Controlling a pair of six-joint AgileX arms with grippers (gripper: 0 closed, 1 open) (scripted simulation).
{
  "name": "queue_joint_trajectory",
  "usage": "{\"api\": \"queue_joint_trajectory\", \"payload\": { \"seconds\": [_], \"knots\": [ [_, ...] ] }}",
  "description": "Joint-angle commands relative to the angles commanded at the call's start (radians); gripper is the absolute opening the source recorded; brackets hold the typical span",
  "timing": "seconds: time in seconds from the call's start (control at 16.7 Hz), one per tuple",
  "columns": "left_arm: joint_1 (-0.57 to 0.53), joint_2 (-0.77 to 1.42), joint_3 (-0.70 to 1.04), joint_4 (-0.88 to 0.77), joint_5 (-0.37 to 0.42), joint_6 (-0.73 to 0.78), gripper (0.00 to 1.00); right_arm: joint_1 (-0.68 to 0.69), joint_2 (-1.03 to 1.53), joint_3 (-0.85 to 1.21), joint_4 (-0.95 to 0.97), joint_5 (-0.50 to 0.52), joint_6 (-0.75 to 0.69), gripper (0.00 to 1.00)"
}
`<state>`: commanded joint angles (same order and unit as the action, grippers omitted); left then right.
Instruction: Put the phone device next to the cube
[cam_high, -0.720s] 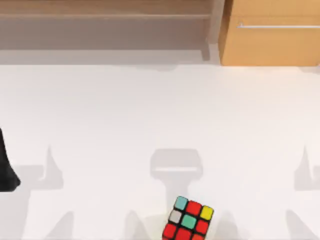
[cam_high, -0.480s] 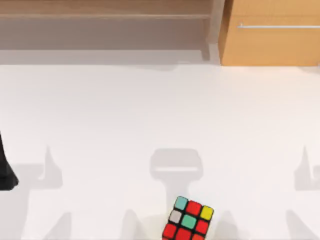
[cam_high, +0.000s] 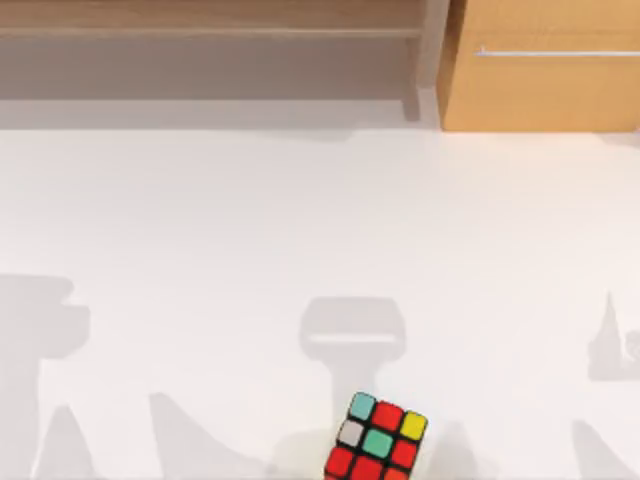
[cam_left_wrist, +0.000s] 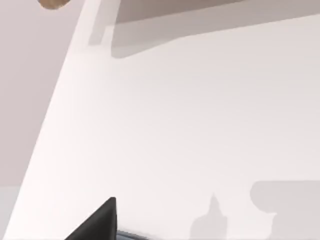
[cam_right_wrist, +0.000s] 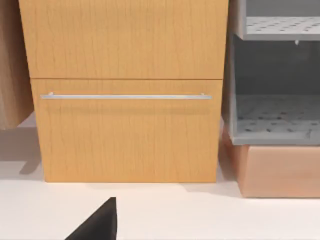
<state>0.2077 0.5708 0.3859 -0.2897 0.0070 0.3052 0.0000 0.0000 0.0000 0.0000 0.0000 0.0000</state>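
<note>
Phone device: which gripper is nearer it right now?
Left, it seems: the left gripper sits right beside the phone device edge; the right gripper faces the wooden cabinet.

The dark shape of the left arm, earlier at the left rim of the table (cam_high: 200, 230) well to the left of the cube (cam_high: 378, 443), is gone from the top view. In its place a broad grey shadow lies there, stretching toward the cube.

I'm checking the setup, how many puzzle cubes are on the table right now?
1. The cube sits at the near edge of the white table, slightly right of centre in the top view. More could lie beyond the frame.
</note>
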Motion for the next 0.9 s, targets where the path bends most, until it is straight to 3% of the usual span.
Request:
{"api": "queue_joint_trajectory", "payload": {
  "seconds": [0.48,0.9],
  "knots": [
    [0.252,0.819,0.459,-0.362,0.006,0.371,1.00,0.000,0.000,0.000,0.000,0.000,0.000,1.00],
    [0.398,1.225,0.736,-0.554,0.012,0.580,1.00,0.000,0.000,0.000,0.000,0.000,0.000,1.00]
  ]
}}
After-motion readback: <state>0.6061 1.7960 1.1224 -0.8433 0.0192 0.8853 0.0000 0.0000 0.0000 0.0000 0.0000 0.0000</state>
